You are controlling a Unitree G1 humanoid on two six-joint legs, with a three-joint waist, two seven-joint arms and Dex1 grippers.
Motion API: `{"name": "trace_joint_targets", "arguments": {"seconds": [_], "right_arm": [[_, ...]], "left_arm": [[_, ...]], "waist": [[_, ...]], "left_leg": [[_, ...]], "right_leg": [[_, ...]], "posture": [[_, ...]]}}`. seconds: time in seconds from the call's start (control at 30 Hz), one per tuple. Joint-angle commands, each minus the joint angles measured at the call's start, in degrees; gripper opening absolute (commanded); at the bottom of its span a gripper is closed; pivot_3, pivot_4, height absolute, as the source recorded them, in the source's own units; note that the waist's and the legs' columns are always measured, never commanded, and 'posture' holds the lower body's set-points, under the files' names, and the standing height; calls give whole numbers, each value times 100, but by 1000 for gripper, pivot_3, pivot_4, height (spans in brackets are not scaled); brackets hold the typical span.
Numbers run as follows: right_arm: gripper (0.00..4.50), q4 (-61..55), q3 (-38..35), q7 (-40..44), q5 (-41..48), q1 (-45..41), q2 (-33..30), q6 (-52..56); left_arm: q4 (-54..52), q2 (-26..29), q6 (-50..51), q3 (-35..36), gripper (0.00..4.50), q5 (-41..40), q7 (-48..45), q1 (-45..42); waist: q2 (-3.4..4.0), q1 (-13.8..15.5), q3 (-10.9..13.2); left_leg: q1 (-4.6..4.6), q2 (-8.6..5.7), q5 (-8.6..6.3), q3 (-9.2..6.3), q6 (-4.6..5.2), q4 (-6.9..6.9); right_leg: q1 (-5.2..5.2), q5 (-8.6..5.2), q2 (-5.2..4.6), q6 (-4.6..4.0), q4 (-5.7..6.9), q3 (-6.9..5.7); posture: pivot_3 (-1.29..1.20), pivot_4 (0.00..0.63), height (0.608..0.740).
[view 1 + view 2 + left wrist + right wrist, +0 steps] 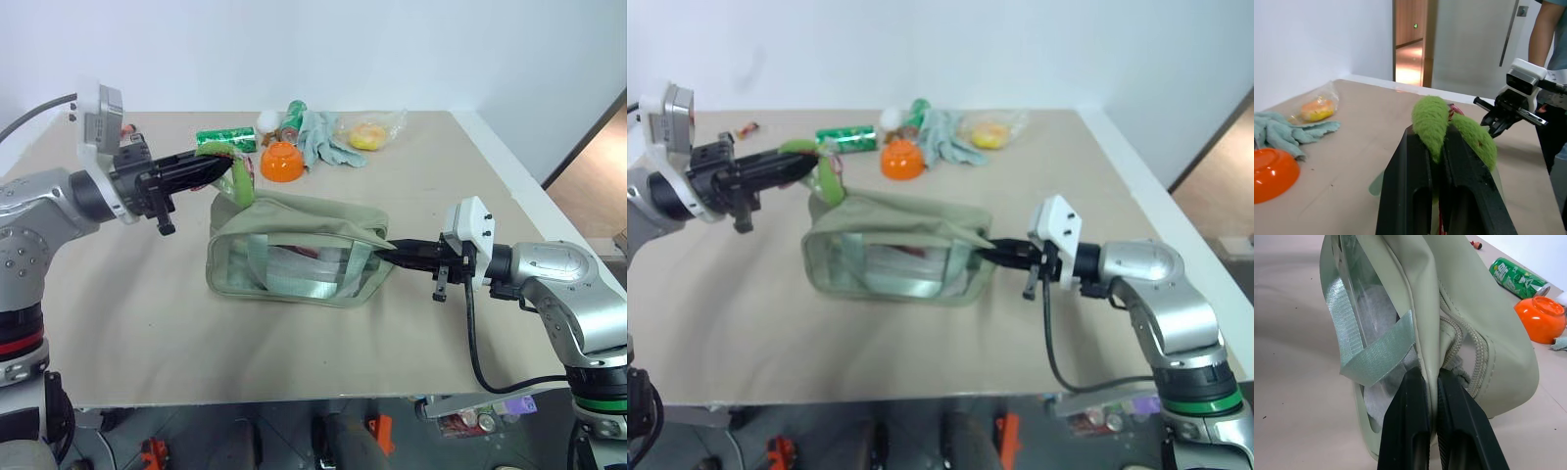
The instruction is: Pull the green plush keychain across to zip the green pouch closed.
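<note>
On a beige counter [147, 323], the robot's left hand [217, 168] holds its two black fingers clamped on the small lime-green fuzzy plush keychain [235, 174], which sits at the raised left end of the large sage-green fabric pouch with clear plastic side panels [294, 257], its fuzzy lobes sticking out past the fingertips in the left wrist view. At the pouch's opposite end the right hand [400, 254] pinches the pale green fabric edge, fingers pressed together on a fold beside the zipper [1480, 350], as the right wrist view shows close up; a woven green strap [1376, 357] crosses the clear panel just beside those fingers. The pouch lies near the middle of the counter, stretched between the two hands, with pale contents visible through the plastic. Behind it, toward the wall, stand an upturned orange bowl [281, 162], a green soda can [226, 138] lying on its side, a pair of pale grey-green gloves [325, 140] and a clear plastic bag holding something yellow [369, 132]. A person's arm [1542, 29] in a blue sleeve shows at the edge of the left wrist view, beyond the right hand.
</note>
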Motion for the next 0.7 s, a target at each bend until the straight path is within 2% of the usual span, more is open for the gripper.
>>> {"name": "trace_joint_targets", "arguments": {"seconds": [0.03, 0.3, 0.5, 0.7], "right_arm": [[0, -24, 25, 45, -20, -26, -43, -12], [0, -2, 33, 74, -29, -28, -38, -31], [0, 41, 58, 86, -48, -69, -13, -62], [0, 55, 99, 73, -59, -81, 23, -89]], "left_arm": [[-80, -7, -240, 61, 24, 116, 70, -227], [-112, 105, -568, -148, 24, 524, -131, -324], [-304, 408, -603, -675, 24, 949, -520, -376], [-432, 368, -546, -929, 24, 1002, -677, -514]], "waist": [[0, -1, 0], [0, -1, 0], [0, 0, 0], [0, 1, 0]], "left_leg": [[0, 0, 0, 0, 0, 0], [0, -1, 0, -2, 0, 0], [0, -4, 0, -1, 0, 0], [0, -2, 0, -1, 0, 2]], "right_leg": [[0, 0, 0, 0, 0, 0], [0, 0, 4, -1, 0, -3], [0, 0, 2, 0, 0, -1], [2, 0, -2, 3, 0, 0]], "posture": [[0, 150, 740], [0, 150, 740], [0, 150, 740], [0, 150, 740]]}}
